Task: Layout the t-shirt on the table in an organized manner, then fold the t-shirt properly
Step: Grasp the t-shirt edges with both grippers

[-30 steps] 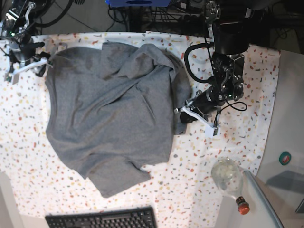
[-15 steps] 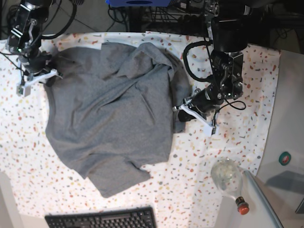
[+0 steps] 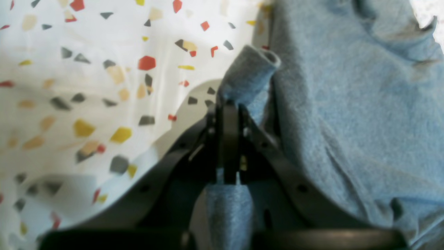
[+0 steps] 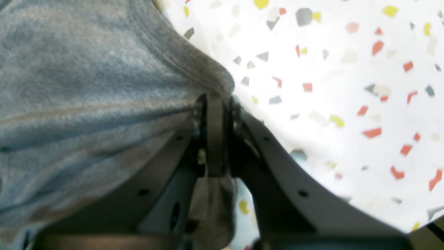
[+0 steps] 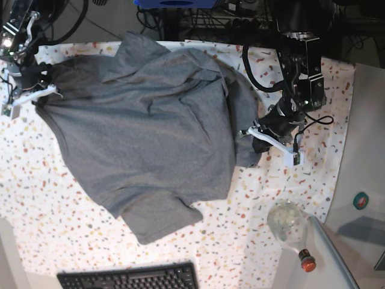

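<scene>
The heather-grey t-shirt [image 5: 144, 132] lies rumpled on the flecked white table [image 5: 36, 198], pulled taut between both grippers. At the shirt's right edge in the base view, my left gripper [image 5: 251, 138] is shut on a fold. The left wrist view shows this left gripper [image 3: 227, 104] pinching a rolled bit of t-shirt [image 3: 347, 104] above the table [image 3: 86, 86]. At the far left, my right gripper [image 5: 49, 91] is shut on the shirt's edge. In the right wrist view, the right gripper [image 4: 215, 100] clamps a stitched hem of the t-shirt [image 4: 86, 80] over the table [image 4: 347, 69].
A black keyboard [image 5: 129, 278] lies at the front edge. A clear bottle with a red cap [image 5: 290, 226] rests at the front right, beside a plain grey surface [image 5: 367, 144] with a small green disc [image 5: 361, 200]. Cables and dark equipment [image 5: 180, 18] line the back.
My right gripper has shut on the shirt's left edge and pulled it left. The left gripper has drawn its fold to the right. The shirt is stretched wider and has shifted back.
</scene>
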Robot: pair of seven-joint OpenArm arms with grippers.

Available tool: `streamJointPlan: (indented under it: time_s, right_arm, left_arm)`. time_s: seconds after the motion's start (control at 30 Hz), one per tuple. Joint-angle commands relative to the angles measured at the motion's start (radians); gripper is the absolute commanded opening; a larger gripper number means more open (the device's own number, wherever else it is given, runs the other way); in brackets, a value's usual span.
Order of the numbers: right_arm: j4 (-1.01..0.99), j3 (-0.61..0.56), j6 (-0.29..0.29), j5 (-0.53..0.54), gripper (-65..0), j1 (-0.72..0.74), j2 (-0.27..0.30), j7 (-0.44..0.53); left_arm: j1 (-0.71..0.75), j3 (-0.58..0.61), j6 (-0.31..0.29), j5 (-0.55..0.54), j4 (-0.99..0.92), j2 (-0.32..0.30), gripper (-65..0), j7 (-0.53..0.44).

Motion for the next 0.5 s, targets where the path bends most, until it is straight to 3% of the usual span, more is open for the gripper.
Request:
streamJointPlan:
  time_s: [0.0, 0.2, 0.47]
  right_arm:
    - [0.042, 0.005, -0.003, 0.008, -65.0, 0.003, 0.009, 0.024]
    - [0.058, 0.005, -0.004, 0.005, -65.0, 0.033, 0.014, -0.068]
    - [0.034, -0.006, -0.004, 0.005, -65.0, 0.038, 0.014, -0.071]
  left_arm:
    - [-0.006, -0.003, 0.013, -0.010, 0.047, -0.008, -65.0, -0.026]
    - [0.011, -0.031, 0.023, -0.010, 0.067, -0.003, -65.0, -0.023]
    - [-0.014, -0.186, 0.023, -0.010, -0.131, 0.000, -65.0, -0.026]
